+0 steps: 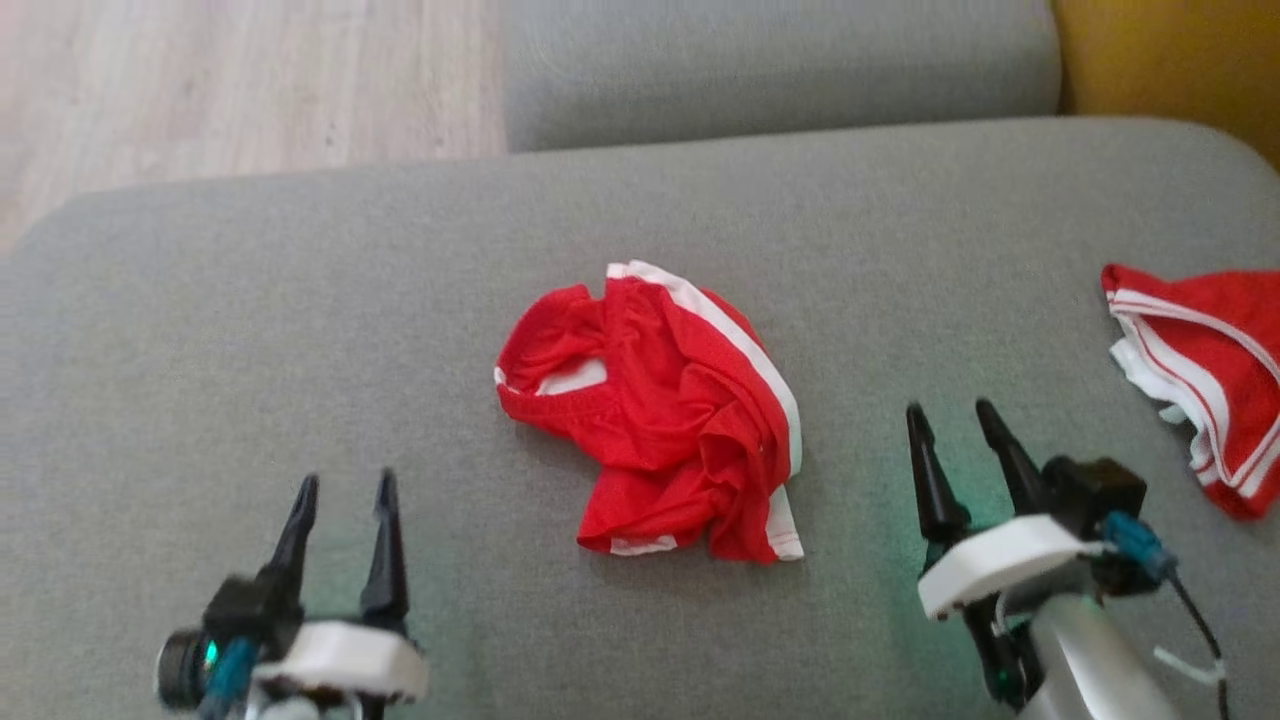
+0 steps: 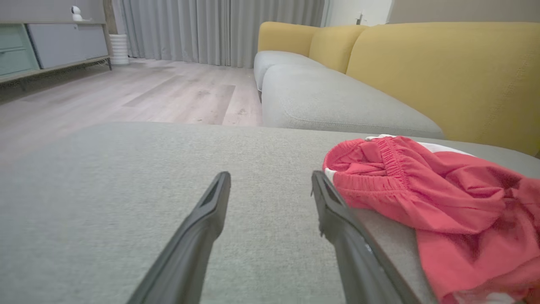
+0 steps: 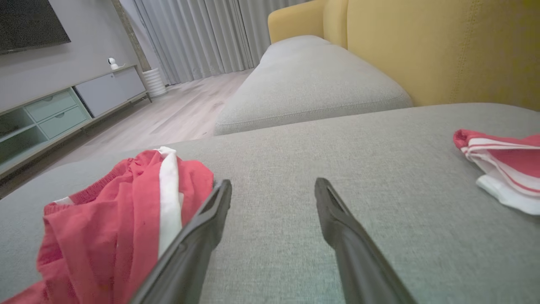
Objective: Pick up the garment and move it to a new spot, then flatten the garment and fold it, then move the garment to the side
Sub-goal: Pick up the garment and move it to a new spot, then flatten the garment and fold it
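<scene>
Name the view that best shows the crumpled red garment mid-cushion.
Head view: the crumpled red garment shows whole, from above. Left wrist view shows it side-on, cropped at right edge; right wrist view, cropped at lower left.

The shorts (image 1: pixel 660 410) in the middle are bright red with a white side stripe. The right-hand garment (image 1: pixel 1215 370) is red with thin white stripes. The sofa seat (image 1: pixel 300 330) is grey and the backrest (image 2: pixel 443 71) mustard yellow.
</scene>
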{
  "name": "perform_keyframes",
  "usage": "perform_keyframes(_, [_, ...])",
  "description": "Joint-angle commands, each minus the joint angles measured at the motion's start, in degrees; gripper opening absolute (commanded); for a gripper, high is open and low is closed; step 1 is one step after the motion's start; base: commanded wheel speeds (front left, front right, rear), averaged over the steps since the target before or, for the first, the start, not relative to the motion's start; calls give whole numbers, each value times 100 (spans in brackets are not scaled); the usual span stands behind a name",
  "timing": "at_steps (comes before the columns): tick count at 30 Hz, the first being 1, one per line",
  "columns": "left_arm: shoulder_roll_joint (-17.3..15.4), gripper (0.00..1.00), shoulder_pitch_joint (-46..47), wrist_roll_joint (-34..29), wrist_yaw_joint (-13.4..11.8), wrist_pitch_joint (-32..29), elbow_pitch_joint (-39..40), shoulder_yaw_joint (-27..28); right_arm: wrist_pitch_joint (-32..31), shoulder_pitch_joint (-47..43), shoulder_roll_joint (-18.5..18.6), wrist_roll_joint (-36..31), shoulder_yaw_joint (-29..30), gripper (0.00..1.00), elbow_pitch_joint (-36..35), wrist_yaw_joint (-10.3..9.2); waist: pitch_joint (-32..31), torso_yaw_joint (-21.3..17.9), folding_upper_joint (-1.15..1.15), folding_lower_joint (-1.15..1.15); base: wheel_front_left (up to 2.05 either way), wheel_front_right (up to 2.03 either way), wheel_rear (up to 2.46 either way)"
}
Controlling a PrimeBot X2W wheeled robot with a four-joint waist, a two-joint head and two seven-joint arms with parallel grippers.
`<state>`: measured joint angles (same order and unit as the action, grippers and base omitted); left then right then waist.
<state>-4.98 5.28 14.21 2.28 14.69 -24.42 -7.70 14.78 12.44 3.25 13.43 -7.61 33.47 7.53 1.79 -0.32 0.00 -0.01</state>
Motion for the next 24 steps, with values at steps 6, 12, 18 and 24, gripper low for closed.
perform_keyframes(6, [92,100,-382,-371,21,30,463,582,22,-82,-37,-25,-69,100,-94,-4,-192,84,0,1,0,0,0])
perform_keyframes(12, [183,100,-534,-501,106,30,505,734,22,-205,-37,-18,-68,100,-53,-4,-213,125,0,1,0,0,0])
perform_keyframes(18, [205,100,-499,-539,179,30,466,760,22,-191,-37,154,-595,100,38,-4,-174,182,0,1,0,0,0])
perform_keyframes(24, [209,100,-477,-353,178,30,421,570,22,-54,-37,369,-1495,100,582,-4,-118,334,0,1,0,0,0])
